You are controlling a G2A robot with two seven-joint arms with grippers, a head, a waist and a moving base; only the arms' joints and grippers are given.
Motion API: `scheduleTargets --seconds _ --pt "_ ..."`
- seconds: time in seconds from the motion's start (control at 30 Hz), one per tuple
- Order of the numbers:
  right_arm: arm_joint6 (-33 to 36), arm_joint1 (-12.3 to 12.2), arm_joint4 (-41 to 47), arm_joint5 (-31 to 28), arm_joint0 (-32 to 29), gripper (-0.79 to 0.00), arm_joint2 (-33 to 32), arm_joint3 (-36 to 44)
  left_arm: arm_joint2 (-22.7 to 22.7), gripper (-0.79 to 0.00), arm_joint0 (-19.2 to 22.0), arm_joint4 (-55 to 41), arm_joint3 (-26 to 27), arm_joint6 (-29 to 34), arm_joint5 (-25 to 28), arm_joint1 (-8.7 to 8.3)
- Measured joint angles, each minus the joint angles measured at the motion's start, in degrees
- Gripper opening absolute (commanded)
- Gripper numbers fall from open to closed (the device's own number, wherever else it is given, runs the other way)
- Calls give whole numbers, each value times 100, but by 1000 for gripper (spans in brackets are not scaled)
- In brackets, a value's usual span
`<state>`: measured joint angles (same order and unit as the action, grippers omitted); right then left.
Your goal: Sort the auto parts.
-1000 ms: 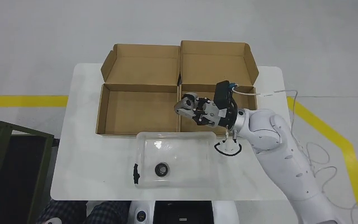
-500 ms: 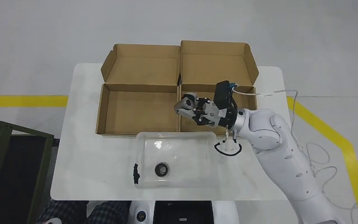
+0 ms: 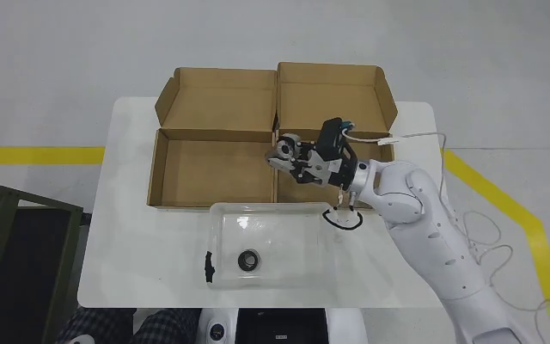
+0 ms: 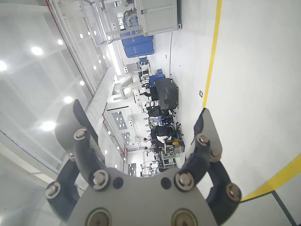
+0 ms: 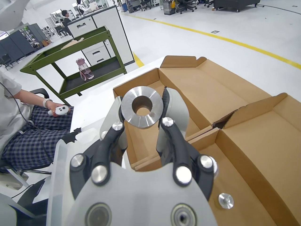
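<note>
Motion first: over the last second your right gripper (image 3: 284, 156) has travelled away from the clear tray (image 3: 225, 225) and further across the cardboard boxes. It now hangs about over the shared wall between the left box (image 3: 206, 172) and the right box (image 5: 237, 142). That reads as the carry leg of a sort, with the pick done and the drop still ahead.

The metal ring (image 5: 141, 106) sits squarely between the jaws, which are closed on its rim from both sides. Its flat face and bore point back at the wrist camera, and it looks seated near the fingertips rather than deep in the grip. From the wrist view it shows against the far part of the left box, so a little more travel that way should put it plainly over that floor. A small silver part (image 5: 225, 200) already lies in the right box, so check which box you mean for rings. A dark ring (image 3: 249, 258) waits in the tray. Your left gripper (image 4: 141, 109) is spread wide, holding nothing, pointed off at the room.
</note>
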<state>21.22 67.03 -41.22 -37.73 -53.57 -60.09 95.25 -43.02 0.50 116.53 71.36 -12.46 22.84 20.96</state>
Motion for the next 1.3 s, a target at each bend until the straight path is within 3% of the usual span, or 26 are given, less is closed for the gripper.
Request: scheduleTargets --seconds 0.4,0.87,1.3 --pt "-78 239 -668 393 761 -785 744 -527 0 0 0 0 0 0 0 0" --pt "280 634 -972 756 1739 -785 1637 -1513 0 0 0 0 0 0 0 0" --pt "594 977 -1408 1020 2222 -785 2260 -2160 0 0 0 0 0 0 0 0"
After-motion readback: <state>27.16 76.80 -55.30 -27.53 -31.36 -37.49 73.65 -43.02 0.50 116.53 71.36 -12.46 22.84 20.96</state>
